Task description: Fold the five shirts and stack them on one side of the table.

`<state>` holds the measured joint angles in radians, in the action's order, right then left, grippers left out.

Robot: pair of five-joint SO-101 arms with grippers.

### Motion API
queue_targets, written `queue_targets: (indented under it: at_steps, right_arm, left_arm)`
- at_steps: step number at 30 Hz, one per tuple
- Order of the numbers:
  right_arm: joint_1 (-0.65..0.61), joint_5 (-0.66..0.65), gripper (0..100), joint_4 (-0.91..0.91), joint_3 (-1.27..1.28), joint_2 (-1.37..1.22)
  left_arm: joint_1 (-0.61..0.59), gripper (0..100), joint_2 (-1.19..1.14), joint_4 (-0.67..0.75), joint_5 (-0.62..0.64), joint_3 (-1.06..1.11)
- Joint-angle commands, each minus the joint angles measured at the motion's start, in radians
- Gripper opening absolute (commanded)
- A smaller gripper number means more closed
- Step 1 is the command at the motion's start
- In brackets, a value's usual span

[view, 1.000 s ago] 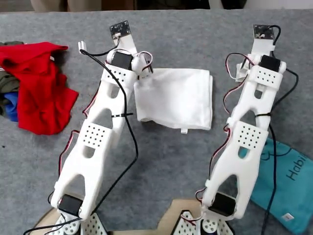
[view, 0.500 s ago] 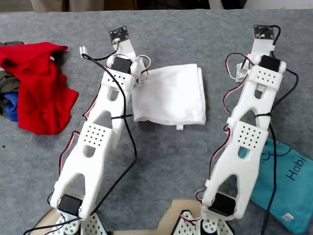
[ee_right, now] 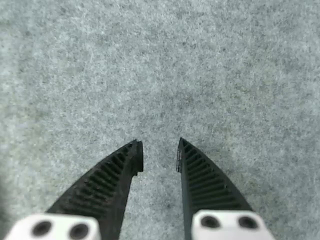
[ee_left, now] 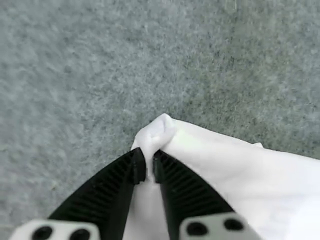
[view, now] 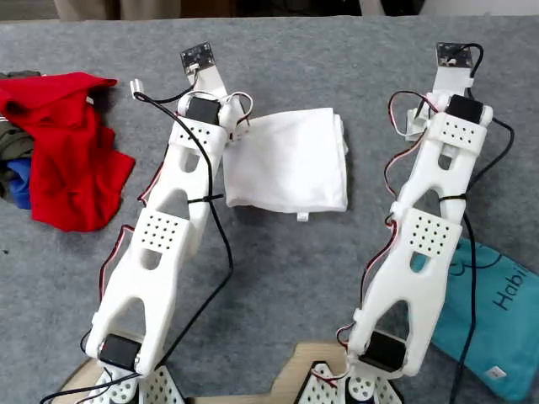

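Note:
A folded white shirt [view: 286, 162] lies on the grey table between the two arms. My left gripper [ee_left: 148, 165] is shut on a bunched corner of the white shirt [ee_left: 235, 175]; in the high view that gripper [view: 229, 133] sits at the shirt's far left corner. My right gripper [ee_right: 159, 155] is open above bare grey cloth, and its arm [view: 434, 210] stands to the right of the shirt. A red shirt [view: 72, 151] lies crumpled at the left edge over darker garments [view: 15, 172]. A teal bag [view: 493, 316] lies at the near right.
The grey table cover [view: 295, 278] is bare in front of the white shirt. Cables hang along both arms. A wooden base [view: 286, 383] holds the arms at the near edge.
My left gripper has dragged the white shirt to the left across the table; the shirt now lies nearer the left arm. The right arm has not moved.

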<state>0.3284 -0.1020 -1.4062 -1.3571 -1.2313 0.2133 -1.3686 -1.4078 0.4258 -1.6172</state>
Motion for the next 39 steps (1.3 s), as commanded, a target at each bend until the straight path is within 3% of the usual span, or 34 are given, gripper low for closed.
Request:
queue_targets:
  at_steps: [1, 6, 10, 17, 21, 23, 29, 39]
  right_arm:
    - [-0.010, 0.000, 13.5, -0.009, -0.048, 0.004]
    - [-0.076, -0.063, 13.5, -0.101, -0.104, 0.024]
    - [-0.116, -0.078, 13.5, -0.272, -0.266, 0.044]
    - [-0.245, -0.276, 11.5, -0.382, -0.202, 0.125]
    - [-0.306, -0.282, 1.0, -0.379, -0.093, 0.228]
    - [-0.349, -0.282, 0.9, -0.370, -0.064, 0.257]
    - [-0.371, -0.276, 0.9, -0.172, -0.051, 0.214]
    - [-0.352, -0.301, 0.9, 0.181, -0.093, -0.151]
  left_arm:
    - [-0.011, 15, 0.036, -0.005, 0.011, -0.060]
    - [-0.037, 21, 0.148, -0.078, 0.071, -0.057]
    - [-0.098, 22, 0.157, -0.035, 0.074, -0.044]
    - [-0.127, 2, 0.062, 0.031, 0.078, -0.012]
    - [-0.074, 2, 0.024, 0.025, 0.075, -0.021]
    - [-0.068, 2, 0.024, 0.025, 0.074, -0.021]
    - [-0.074, 2, 0.024, 0.034, 0.074, -0.021]
    - [-0.071, 2, 0.022, 0.035, 0.074, -0.021]
